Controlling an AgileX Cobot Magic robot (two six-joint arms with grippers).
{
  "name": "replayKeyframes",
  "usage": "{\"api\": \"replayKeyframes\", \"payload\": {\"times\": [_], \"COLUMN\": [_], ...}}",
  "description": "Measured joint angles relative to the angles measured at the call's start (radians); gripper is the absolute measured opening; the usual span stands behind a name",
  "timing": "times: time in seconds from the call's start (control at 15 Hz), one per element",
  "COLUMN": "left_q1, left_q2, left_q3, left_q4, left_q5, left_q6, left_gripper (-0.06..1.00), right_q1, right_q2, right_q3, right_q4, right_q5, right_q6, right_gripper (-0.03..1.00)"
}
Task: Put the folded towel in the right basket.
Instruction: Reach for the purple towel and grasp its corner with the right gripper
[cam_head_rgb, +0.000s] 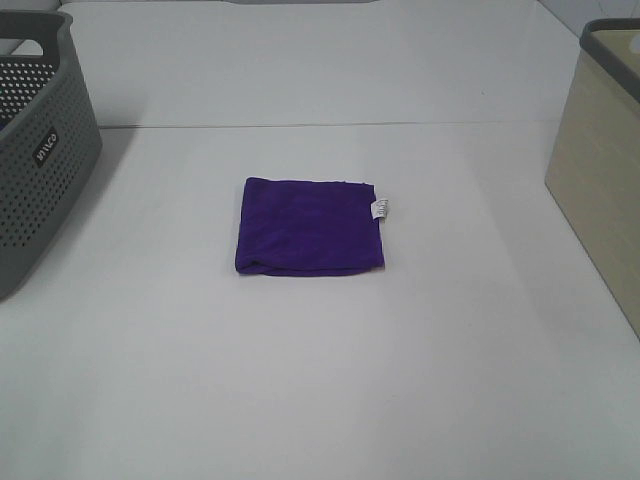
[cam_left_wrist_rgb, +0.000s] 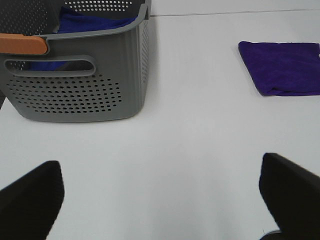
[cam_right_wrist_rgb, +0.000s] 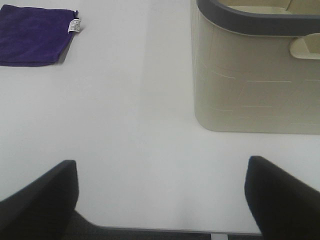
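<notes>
The folded towel (cam_head_rgb: 310, 226), purple with a small white tag (cam_head_rgb: 380, 208) at its right edge, lies flat on the white table (cam_head_rgb: 300, 400), roughly midway between the two baskets, and nothing touches it. The left gripper (cam_left_wrist_rgb: 160, 200) is spread wide and holds nothing; below it is bare table, with the grey perforated basket (cam_left_wrist_rgb: 80, 90) ahead of it and the towel well apart. The right gripper (cam_right_wrist_rgb: 160, 197) is likewise wide and empty, with the beige right basket (cam_right_wrist_rgb: 250, 75) near it and the towel farther off. Neither arm shows in the high view, so both seem to sit back toward the near side of the table. The grey basket on the left holds a dark blue cloth (cam_left_wrist_rgb: 90, 22); what shows of the right basket's inside looks bare. By this layout the task has not begun: the reach, the grasp, the lift, the carry to the right basket and the release are all left, and the right arm looks better placed for it.
</notes>
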Motion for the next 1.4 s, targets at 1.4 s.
{"api": "replayKeyframes", "payload": {"times": [1.4], "left_q1": [0.000], "left_q2": [-0.018], "left_q3": [0.000], "left_q4": [0.000], "left_q5": [0.000], "left_q6": [0.000], "left_gripper": [0.99], "right_q1": [0.000], "right_q2": [0.000], "right_q3": [0.000], "right_q4": [0.000], "right_q5": [0.000], "right_q6": [0.000], "right_gripper": [0.87]}}
